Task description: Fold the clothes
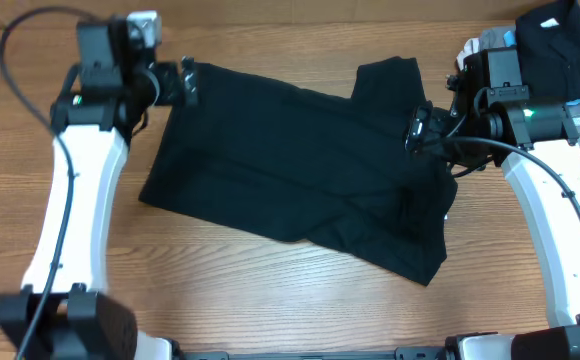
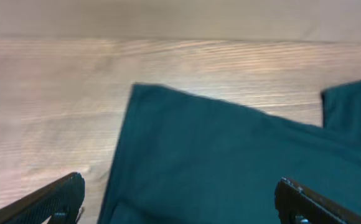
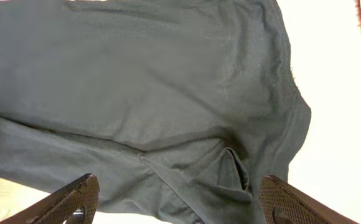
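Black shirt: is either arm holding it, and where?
Nothing is held. The left tool is open high over a corner of the black shirt, the right tool open over its far side.

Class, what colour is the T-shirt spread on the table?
The T-shirt is plain black, shown best in the overhead view.

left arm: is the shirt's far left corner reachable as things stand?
Likely yes. The left claw is open well above the shirt near that corner, and nothing lies between them.
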Robot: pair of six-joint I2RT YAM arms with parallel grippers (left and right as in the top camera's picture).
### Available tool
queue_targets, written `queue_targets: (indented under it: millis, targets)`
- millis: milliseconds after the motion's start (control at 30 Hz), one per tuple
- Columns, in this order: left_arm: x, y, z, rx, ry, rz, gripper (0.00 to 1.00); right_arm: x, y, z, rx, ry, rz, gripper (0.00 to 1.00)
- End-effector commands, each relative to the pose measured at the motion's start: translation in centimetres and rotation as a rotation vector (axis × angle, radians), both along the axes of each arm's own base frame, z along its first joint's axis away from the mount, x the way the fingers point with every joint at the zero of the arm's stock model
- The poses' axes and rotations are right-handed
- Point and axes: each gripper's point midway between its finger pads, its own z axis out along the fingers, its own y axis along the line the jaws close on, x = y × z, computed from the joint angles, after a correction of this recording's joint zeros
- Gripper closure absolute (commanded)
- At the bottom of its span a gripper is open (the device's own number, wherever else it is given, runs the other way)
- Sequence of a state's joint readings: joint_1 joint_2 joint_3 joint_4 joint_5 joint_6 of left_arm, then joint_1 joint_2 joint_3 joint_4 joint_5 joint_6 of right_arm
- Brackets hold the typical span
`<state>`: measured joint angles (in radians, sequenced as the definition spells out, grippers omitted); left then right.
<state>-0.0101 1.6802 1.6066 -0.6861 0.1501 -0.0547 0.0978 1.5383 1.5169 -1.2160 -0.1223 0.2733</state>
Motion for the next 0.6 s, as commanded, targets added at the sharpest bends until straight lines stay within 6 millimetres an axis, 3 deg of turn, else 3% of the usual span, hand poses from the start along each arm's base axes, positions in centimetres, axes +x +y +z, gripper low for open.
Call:
queue_targets:
  millis: [0,133,367,567]
  targets:
    - [3.4,-1.9,-1.6,0.023,0.033,-0.079,0.0,0.5,-0.3,0.5,-0.022,-0.023,0.028,0.13]
    - [7.3,-1.9,-4.2,0.048,0.063,-0.035,0.0,0.5,-0.2,0.5,-0.023,-0.024,0.031,0.13]
    - [11.5,-0.4,-10.5,0.183,0.094,0.047,0.0,1.9,-0.1,-0.5,-0.023,-0.029,0.032,0.13]
    - [13.7,-0.4,-12.9,0.222,0.054,0.03,0.06,2.9,0.0,-2.4,-0.024,-0.01,0.032,0.13]
